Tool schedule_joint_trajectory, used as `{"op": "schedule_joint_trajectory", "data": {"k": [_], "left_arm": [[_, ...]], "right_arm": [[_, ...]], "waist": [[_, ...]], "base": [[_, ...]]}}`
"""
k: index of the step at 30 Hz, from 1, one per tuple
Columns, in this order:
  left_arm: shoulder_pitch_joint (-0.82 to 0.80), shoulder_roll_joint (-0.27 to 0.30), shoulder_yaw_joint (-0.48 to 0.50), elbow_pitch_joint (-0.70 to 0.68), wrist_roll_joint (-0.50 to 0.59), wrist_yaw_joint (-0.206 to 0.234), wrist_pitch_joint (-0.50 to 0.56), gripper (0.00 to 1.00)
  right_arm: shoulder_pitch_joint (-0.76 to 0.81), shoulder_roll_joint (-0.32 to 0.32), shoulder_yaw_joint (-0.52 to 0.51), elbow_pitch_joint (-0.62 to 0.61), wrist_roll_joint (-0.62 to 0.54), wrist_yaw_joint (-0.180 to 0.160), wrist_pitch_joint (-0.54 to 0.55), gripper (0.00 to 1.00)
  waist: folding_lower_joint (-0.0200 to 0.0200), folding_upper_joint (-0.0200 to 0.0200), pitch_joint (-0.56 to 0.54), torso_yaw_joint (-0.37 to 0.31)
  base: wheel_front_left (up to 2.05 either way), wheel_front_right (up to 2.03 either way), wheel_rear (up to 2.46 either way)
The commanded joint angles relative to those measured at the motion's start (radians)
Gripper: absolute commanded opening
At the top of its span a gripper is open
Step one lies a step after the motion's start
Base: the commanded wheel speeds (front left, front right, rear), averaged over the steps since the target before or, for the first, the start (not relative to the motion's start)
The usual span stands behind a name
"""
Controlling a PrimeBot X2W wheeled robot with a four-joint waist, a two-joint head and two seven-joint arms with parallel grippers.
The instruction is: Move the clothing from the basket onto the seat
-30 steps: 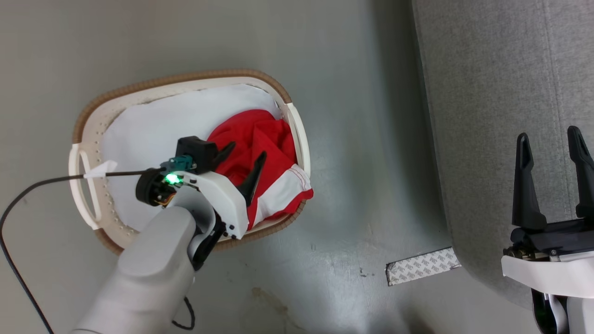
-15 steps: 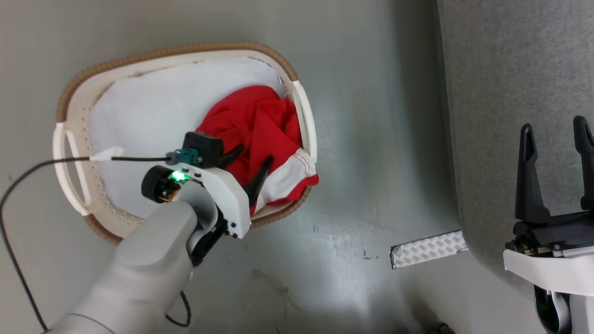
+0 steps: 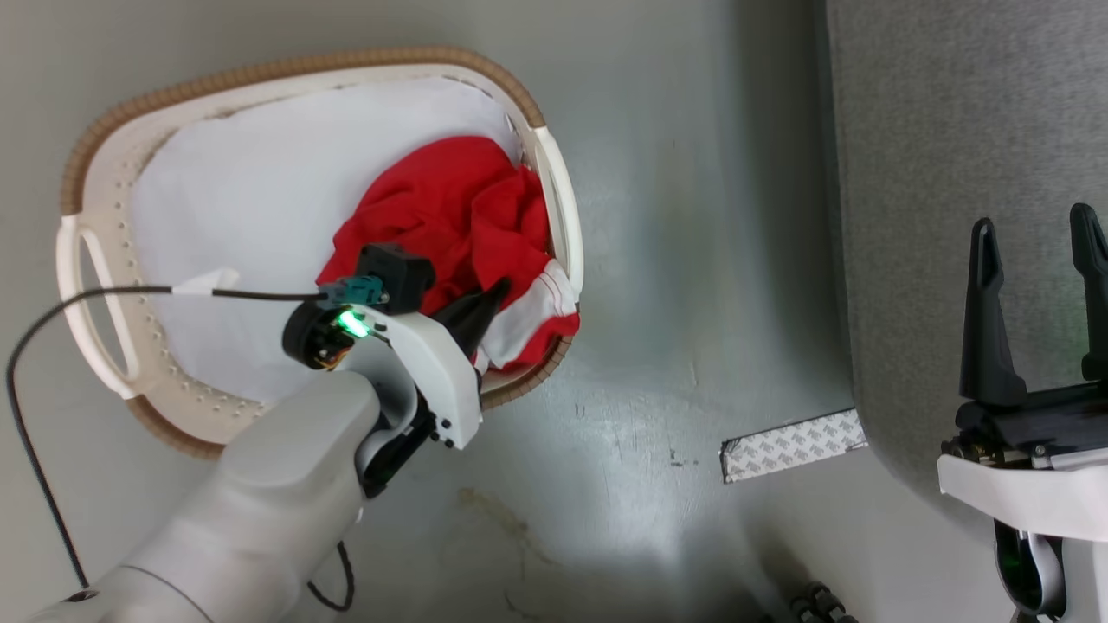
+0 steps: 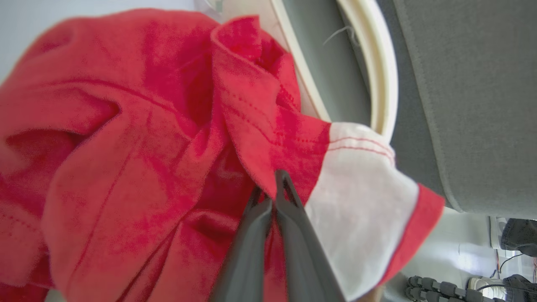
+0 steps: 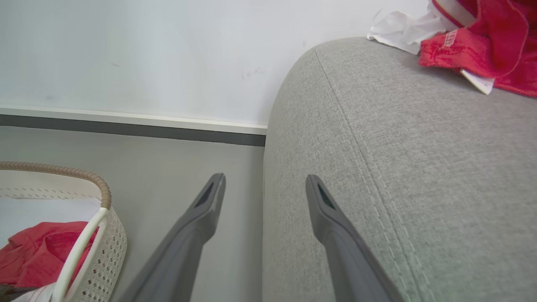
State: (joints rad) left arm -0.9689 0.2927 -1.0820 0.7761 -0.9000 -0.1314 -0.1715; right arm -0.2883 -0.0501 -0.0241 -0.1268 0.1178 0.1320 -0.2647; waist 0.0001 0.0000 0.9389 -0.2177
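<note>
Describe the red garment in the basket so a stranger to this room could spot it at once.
Find the oval cream, brown-rimmed basket on the floor beside the grey sofa. On its white liner, against the sofa-side wall, lies crumpled red clothing pinched by the left end effector. Its white band draped over the rim sets it apart from the red pile on the sofa.

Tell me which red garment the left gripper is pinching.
The garment in the basket, white band over its rim; the other garment lies apart on the sofa.
</note>
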Motion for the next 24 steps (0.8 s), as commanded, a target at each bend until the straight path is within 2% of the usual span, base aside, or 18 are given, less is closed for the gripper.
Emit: {"op": "schedule_joint_trajectory", "data": {"k": [1,5,12,18,24], "left_arm": [[-0.015,0.012,-0.019,-0.013,-0.028,0.001,-0.02,0.0],[-0.008,0.031,-0.03,-0.038,-0.074,0.001,-0.063,0.0],[0.046,0.059,0.009,-0.086,-0.124,0.001,-0.093,0.0],[0.167,0.052,0.161,-0.159,-0.08,0.002,-0.092,0.0],[0.314,0.035,0.281,-0.252,0.003,0.033,-0.093,0.0]], "right_arm": [[-0.022,-0.001,-0.001,0.01,0.012,-0.003,0.001,1.0],[-0.027,-0.001,0.002,0.033,0.026,-0.002,0.001,1.0],[-0.007,-0.001,0.007,0.083,0.03,-0.002,0.001,1.0],[0.04,-0.001,0.016,0.134,0.026,-0.003,0.001,1.0],[0.108,-0.001,0.023,0.178,0.012,-0.002,0.001,1.0]], "waist": [[-0.0001,0.0,-0.02,0.003],[-0.0001,0.0,-0.086,0.018],[-0.0001,0.0,-0.251,0.051],[-0.0001,0.0,-0.457,0.082],[-0.0001,0.0,-0.655,0.117]], "base": [[0.0,0.0,0.0],[0.0,0.0,0.0],[0.0,0.0,0.0],[0.0,0.0,0.0],[0.0,0.0,0.0]]}}
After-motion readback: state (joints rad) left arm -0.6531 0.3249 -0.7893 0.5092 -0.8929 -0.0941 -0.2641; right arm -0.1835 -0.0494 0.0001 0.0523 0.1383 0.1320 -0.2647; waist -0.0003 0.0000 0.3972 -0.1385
